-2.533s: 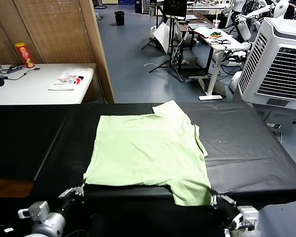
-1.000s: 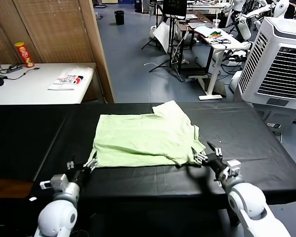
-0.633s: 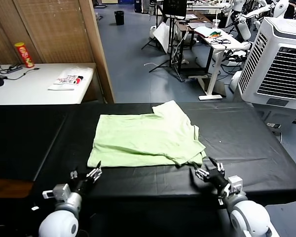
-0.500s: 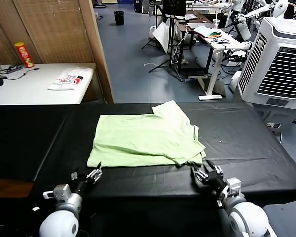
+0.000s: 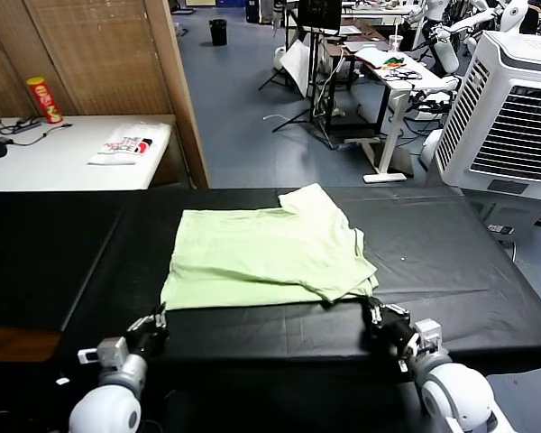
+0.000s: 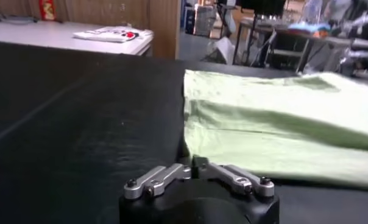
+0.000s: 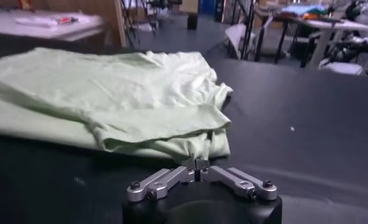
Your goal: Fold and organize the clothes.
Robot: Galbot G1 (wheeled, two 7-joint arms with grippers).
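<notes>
The clothes are one pale green T-shirt (image 5: 261,253), lying folded on the black table (image 5: 451,262) with one sleeve sticking out at its far right corner. My left gripper (image 5: 155,317) rests low on the table at the shirt's near left corner, shut on it. My right gripper (image 5: 372,309) sits at the near right corner, also shut on the cloth. In the left wrist view the shirt's corner is in the closed gripper (image 6: 193,165). In the right wrist view its bunched edge (image 7: 172,143) lies right at the closed gripper (image 7: 196,163).
A large white air cooler (image 5: 514,117) stands off the table's right end. To the far left are a white side table (image 5: 63,153) with a red can (image 5: 44,99), and a wooden partition (image 5: 99,54). Both grippers are close to the black table's near edge.
The shirt's near edge, which hung at the front edge, now lies farther back on the table. Both grippers have shut on its near corners.
</notes>
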